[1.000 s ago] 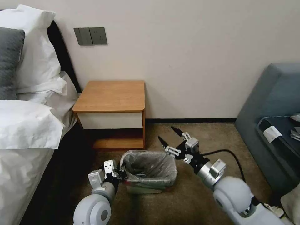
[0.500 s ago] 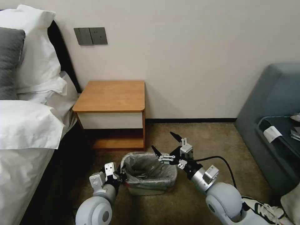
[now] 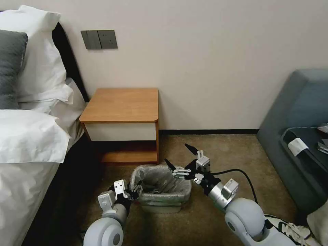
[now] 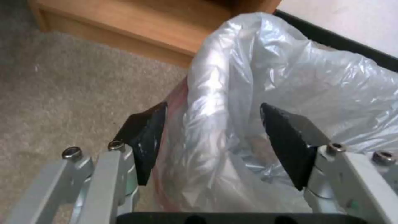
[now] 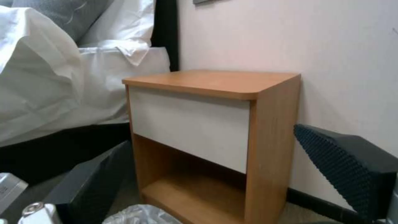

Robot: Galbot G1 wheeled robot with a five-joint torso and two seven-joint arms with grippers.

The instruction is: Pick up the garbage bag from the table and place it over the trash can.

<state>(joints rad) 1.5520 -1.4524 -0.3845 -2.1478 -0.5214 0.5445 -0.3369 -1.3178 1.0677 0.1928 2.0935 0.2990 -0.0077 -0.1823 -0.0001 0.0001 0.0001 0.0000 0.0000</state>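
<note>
The cream trash can (image 3: 158,207) stands on the carpet in front of the table (image 3: 123,104), whose orange-brown top is bare. The grey crinkled garbage bag (image 3: 160,184) lines the can and is draped over its rim. My left gripper (image 3: 135,192) is at the can's left rim. In the left wrist view it (image 4: 213,107) is open, its black fingers (image 4: 143,137) straddling a fold of the bag (image 4: 248,81) with a pinkish edge. My right gripper (image 3: 179,156) hangs open just above the can's far right corner, holding nothing. The table (image 5: 215,81) fills the right wrist view.
A bed with white pillows (image 3: 30,136) lies to the left, close to the left arm. A blue sofa (image 3: 300,102) with papers (image 3: 307,143) on its seat stands to the right. A black cable (image 3: 239,171) trails from the right arm. Open carpet (image 3: 222,147) lies right of the can.
My right gripper has come down and leftward to the can's far right corner. The can and bag have shifted slightly left, and my left gripper has drawn back a little with them.
</note>
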